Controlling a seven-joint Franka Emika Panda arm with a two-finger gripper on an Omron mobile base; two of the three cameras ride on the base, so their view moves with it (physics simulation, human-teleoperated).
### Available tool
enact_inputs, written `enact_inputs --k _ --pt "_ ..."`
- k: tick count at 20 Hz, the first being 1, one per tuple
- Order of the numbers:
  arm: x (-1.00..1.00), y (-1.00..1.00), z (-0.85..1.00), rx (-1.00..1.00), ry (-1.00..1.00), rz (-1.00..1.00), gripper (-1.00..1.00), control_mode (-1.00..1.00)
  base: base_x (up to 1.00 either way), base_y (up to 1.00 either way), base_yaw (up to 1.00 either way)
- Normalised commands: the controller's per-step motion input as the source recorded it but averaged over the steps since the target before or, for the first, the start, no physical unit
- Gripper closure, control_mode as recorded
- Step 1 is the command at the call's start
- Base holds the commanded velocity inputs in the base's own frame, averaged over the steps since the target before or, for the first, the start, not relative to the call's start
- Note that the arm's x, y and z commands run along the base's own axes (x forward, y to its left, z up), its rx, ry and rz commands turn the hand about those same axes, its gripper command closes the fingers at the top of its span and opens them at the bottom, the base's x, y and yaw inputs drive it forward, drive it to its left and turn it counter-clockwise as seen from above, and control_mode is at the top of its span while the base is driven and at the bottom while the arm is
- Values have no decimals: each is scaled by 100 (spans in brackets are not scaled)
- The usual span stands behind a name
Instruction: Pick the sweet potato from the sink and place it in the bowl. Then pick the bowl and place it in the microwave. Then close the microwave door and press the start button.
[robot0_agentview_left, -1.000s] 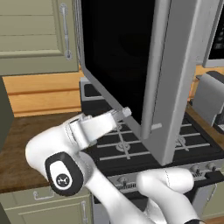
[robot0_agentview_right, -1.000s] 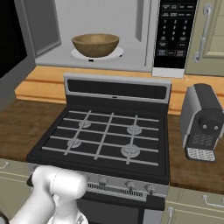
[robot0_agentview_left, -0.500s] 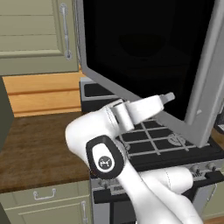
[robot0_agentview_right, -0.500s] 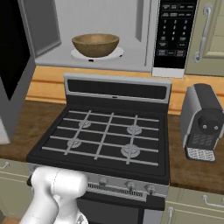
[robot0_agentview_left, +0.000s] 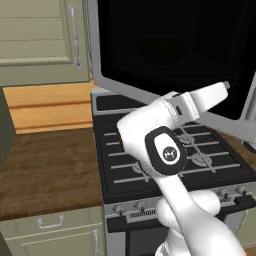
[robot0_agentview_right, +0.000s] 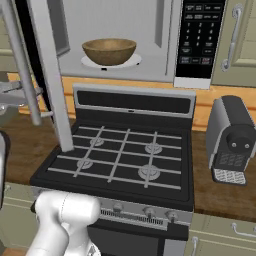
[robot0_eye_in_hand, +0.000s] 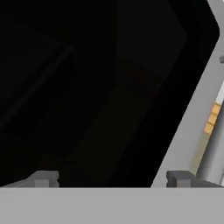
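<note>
The microwave door (robot0_agentview_left: 170, 55) is standing partly swung, its black glass facing the gripper (robot0_eye_in_hand: 111, 177), whose fingers are spread wide and gripping nothing. Further right, the bowl (robot0_agentview_right: 109, 50) is sitting inside the microwave (robot0_agentview_right: 150, 40). The risk: the spread fingers may be skidding off the glass, leaving the door ajar and unlatched.

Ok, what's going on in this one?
The arm is working on the microwave door, which stands part-way open in front of the microwave. The bowl already sits inside on the turntable. The gripper is open, facing the door's black glass close up, holding nothing. The door is not yet shut.
</note>
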Motion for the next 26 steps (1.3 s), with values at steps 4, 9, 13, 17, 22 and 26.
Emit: enact_inputs --k 4,9,13,17,22,26 --pt "94 -48 3 15 0 33 -100 -100 0 0 0" --pt "100 -29 0 14 0 29 -100 -100 0 0 0" --pt "100 -32 0 13 0 32 -100 -100 0 0 0" --pt "100 -29 0 13 1 33 -100 -100 0 0 0" --pt "99 -21 0 13 2 31 -100 -100 0 0 0" --pt "100 -6 0 14 6 27 -100 -100 0 0 0"
